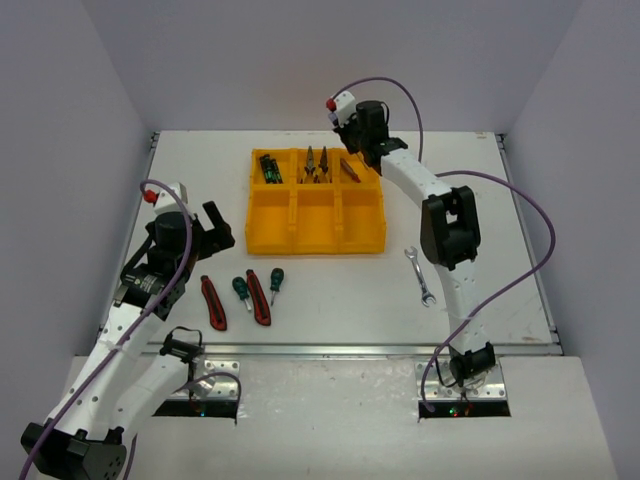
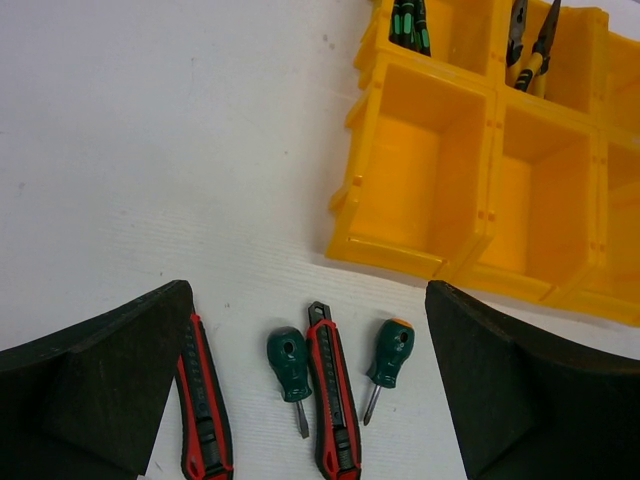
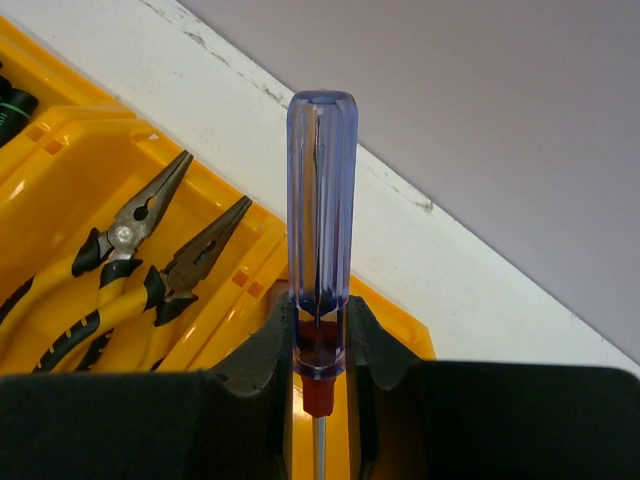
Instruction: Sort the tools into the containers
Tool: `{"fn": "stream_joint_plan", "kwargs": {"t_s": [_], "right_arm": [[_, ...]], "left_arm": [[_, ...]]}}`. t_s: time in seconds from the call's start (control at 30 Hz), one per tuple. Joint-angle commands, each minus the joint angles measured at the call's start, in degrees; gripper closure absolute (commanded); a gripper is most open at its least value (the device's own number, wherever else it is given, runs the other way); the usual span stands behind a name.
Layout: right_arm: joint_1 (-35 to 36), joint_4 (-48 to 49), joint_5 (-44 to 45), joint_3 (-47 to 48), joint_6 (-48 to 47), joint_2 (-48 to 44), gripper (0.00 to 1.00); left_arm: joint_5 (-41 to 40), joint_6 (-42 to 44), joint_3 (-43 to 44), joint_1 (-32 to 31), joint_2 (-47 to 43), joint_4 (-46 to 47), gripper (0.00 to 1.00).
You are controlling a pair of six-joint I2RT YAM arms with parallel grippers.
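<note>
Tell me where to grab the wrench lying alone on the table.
Grip the wrench at mid-shank, coming straight down from above, jaws across its narrow width. It lies flat and alone on the table, and the slim shank between its wider heads probably gives the surest hold.

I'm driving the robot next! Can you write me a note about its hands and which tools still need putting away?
The left gripper is open and holds nothing, above the table.
The right gripper is shut on the purple screwdriver, over the far right compartment of the yellow tray.
Done: slim green drivers and pliers lie in the far left and far middle compartments.
Left: two knives, two green screwdrivers and a wrench lie on the table.
</note>
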Motion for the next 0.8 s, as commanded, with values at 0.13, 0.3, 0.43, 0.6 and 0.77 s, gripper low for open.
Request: {"fn": "stream_joint_plan", "kwargs": {"t_s": [0.13,0.3,0.43,0.6,0.77], "right_arm": [[-0.75,5.16,3.19,-7.3,2.67,-5.22,0.94],[-0.87,5.26,3.78,-10.32,5.37,-7.72,0.68],[-0.8,3.88,5.24,-9.01,6.63,-9.84,0.31],[-0.88,0.15,6.71,-6.36,7.67,-14.9,0.24],[-0.07,-9.24,5.87,-5.24,18.84,-24.09,0.01]], "left_arm": [[0.72,0.54,1.12,0.48,-1.09,2.4,0.0],[0.6,0.62,1.12,0.51,-1.23,2.46,0.0],[0.6,0.62,1.12,0.45,-1.3,2.39,0.0],[0.51,0.62,1.12,0.51,-1.32,2.46,0.0],[-0.79,0.22,1.12,0.51,-1.07,2.37,0.0]]}}
